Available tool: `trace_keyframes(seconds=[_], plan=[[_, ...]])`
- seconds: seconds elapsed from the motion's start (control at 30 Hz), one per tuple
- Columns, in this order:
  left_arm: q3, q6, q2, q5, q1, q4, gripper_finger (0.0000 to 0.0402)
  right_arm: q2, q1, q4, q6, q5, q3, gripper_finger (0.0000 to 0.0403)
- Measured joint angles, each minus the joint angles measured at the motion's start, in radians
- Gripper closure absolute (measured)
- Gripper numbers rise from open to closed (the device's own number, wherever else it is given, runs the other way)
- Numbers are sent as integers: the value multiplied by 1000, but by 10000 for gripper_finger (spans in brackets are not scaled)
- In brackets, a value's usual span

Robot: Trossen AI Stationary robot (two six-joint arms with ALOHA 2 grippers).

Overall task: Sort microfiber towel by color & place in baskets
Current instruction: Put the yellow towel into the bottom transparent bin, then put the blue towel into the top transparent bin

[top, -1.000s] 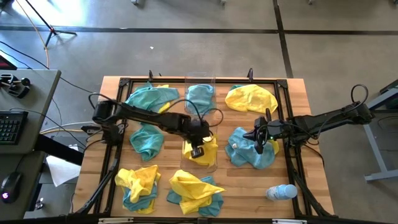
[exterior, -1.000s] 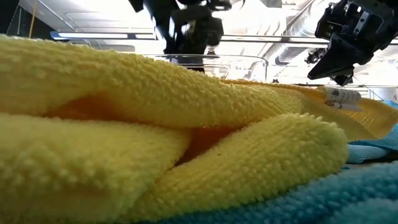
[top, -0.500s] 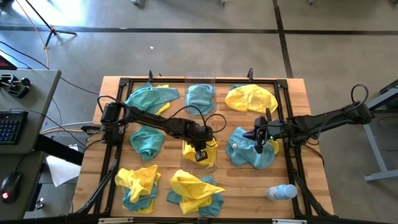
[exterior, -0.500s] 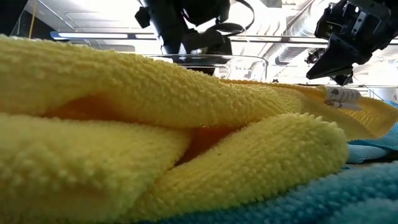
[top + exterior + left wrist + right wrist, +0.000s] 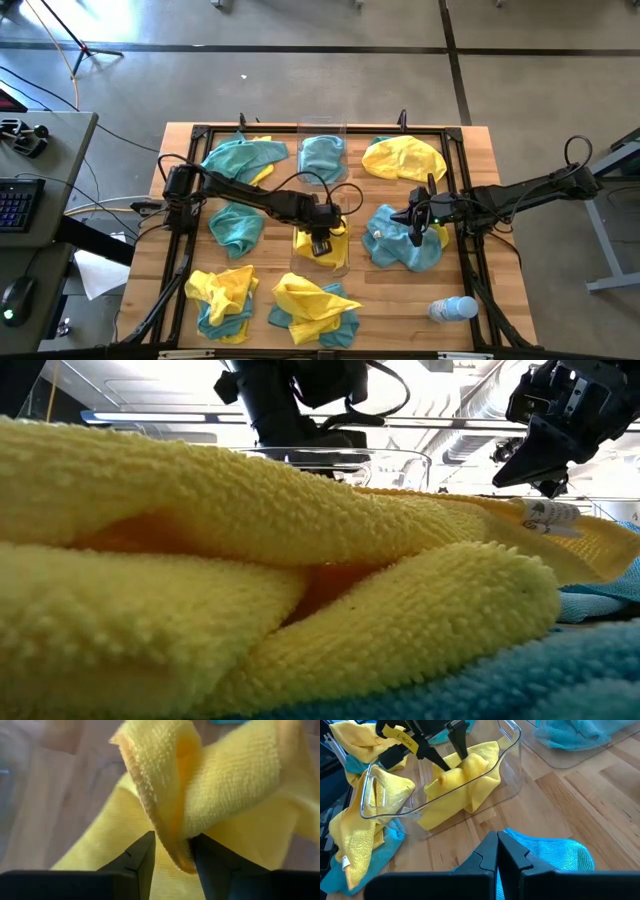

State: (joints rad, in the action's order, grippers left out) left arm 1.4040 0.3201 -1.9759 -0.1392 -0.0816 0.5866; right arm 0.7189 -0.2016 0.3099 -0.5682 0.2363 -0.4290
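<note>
Two clear baskets stand mid-table: the far basket holds a teal microfiber towel, the near basket a yellow towel. My left gripper reaches down into the near basket, open, with a raised fold of that yellow towel between its fingers. To its right, my right gripper hovers shut just above a teal towel that lies crumpled on the table, and it holds nothing. My left gripper comes from above, pointing down into the near basket. A raised fold of the yellow towel stands between its parted fingertips and brushes both. The rest of the towel lies heaped on the basket floor.
More towels lie around: teal at the far left and left, yellow at the far right, mixed yellow-teal piles at the near edge. A clear bottle lies near right. Black frame rails border the table.
My left arm has sunk lower over the near basket, with its elbow drawn in. The yellow towel stays in the basket.
</note>
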Motion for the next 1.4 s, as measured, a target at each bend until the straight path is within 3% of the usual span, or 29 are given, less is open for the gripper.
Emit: trace_keyframes(seconds=[0.23, 0.73, 0.87, 1.0, 1.2, 1.4], plan=[[19, 45, 22, 3, 0, 126, 283, 0, 0, 0, 0, 0, 0, 403], [271, 71, 31, -25, -14, 418, 286, 0, 0, 4, -65, -10, 0, 403], [352, 34, 32, -29, -29, 514, 286, 0, 0, 4, -136, -16, 0, 403], [370, -51, 57, -33, -70, 523, 287, 0, 0, -4, -75, -14, -5, 403], [227, -65, 166, -87, -118, 487, 296, 64, -22, 100, 34, 69, -171, 403], [-95, 4, 413, -65, -114, 265, 335, 281, -11, 501, 36, 74, -478, 403]])
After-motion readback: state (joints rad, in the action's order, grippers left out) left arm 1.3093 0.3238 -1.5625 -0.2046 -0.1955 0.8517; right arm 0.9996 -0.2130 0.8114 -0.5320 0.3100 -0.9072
